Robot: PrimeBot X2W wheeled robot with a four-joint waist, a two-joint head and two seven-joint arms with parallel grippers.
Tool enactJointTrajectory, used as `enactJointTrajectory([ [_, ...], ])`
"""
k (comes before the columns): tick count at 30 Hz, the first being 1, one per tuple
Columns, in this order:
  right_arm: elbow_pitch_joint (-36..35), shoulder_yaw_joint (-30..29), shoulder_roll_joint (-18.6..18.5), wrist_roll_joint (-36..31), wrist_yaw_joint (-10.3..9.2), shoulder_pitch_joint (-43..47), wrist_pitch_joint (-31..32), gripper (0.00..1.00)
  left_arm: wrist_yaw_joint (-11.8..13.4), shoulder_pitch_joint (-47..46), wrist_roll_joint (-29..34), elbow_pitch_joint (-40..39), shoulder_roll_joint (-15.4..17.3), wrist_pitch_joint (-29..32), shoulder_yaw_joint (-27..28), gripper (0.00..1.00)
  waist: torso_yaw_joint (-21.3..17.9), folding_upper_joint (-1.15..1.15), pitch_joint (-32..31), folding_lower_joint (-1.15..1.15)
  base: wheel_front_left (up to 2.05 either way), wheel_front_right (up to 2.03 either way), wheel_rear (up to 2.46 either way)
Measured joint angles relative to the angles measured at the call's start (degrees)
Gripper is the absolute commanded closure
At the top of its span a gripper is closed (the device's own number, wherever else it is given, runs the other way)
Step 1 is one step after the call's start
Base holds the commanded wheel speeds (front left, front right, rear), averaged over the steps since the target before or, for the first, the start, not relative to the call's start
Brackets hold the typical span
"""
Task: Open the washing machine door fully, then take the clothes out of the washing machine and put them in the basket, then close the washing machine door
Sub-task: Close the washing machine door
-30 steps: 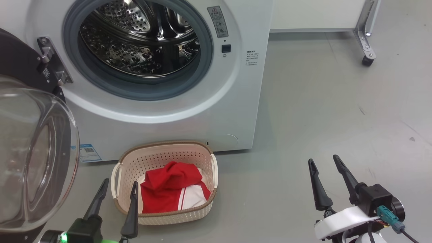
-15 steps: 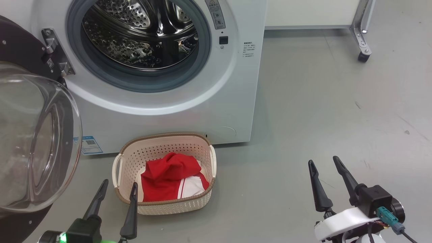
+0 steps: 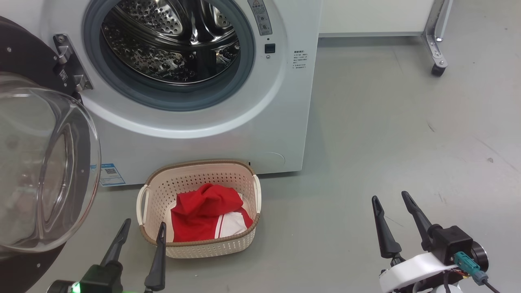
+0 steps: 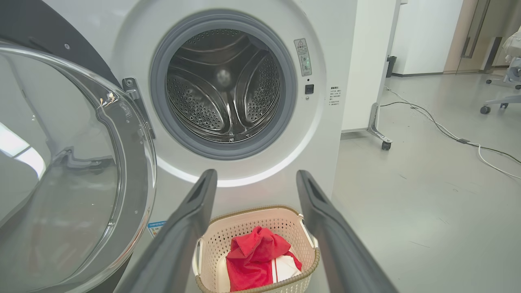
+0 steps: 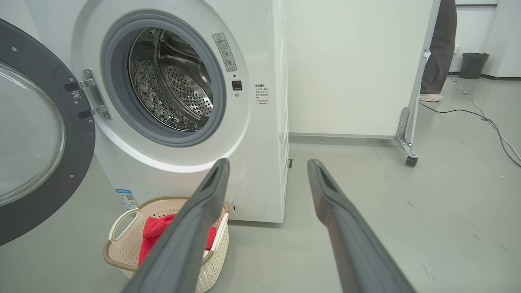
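Note:
The white washing machine point(image 3: 228, 134) point(image 4: 325, 53) point(image 5: 264, 162) stands with its steel drum point(image 3: 171, 40) point(image 4: 224, 89) point(image 5: 171, 89) showing no clothes inside. Its door point(image 3: 44, 162) point(image 4: 73, 171) point(image 5: 36, 138) hangs swung open to the left. On the floor before the machine sits the cream basket point(image 3: 199, 250) point(image 4: 252, 219) point(image 5: 122, 252) holding red and white clothes point(image 3: 203, 215) point(image 4: 256, 260) point(image 5: 156, 230). My left gripper point(image 3: 144, 230) point(image 4: 256, 181) is open just left of the basket, holding nothing. My right gripper point(image 3: 390, 201) point(image 5: 268, 167) is open and holds nothing, above bare floor to the right.
A white panel on a castor frame point(image 3: 437, 67) point(image 5: 409, 156) stands right of the machine. A person's leg point(image 5: 437, 53) shows behind it. Cables point(image 4: 447, 132) point(image 5: 480, 114) run across the grey floor farther right.
The head camera has shifted, so the machine and basket sit slightly higher in view than a second ago. Both grippers stay open and the right one sits slightly lower.

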Motion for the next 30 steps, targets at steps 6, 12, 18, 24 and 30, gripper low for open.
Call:
enactJointTrajectory([
  [6,0.0,0.0,0.0,0.0,0.0,0.0,0.0,0.0,0.0,0.2,0.0,-0.3,0.0,0.4,0.0,0.0,0.0,0.0,-0.1,0.0,0.0,0.0,0.0],
  [12,0.0,0.0,0.0,0.0,0.0,0.1,0.0,0.0,0.0,0.2,0.0,-0.6,0.0,0.4,-0.2,0.0,0.2,0.0,-0.1,0.0,0.0,0.0,0.0],
  [18,-0.2,-1.2,0.1,0.0,-0.07,0.3,0.0,0.0,0.0,0.2,0.0,-0.7,0.1,0.9,-0.9,0.0,1.2,0.0,0.0,0.0,0.0,0.0,0.0],
  [24,-0.6,-1.7,0.1,0.0,-0.08,0.4,0.0,0.0,0.3,0.1,0.1,-0.7,0.1,0.9,-1.1,0.0,3.5,0.0,0.2,0.0,0.0,0.0,0.0],
  [30,-0.8,-1.4,0.1,0.0,0.02,0.6,0.0,0.0,1.9,0.1,0.1,-0.7,0.0,0.9,-0.2,0.0,7.6,0.0,0.2,0.0,0.0,0.0,0.0],
])
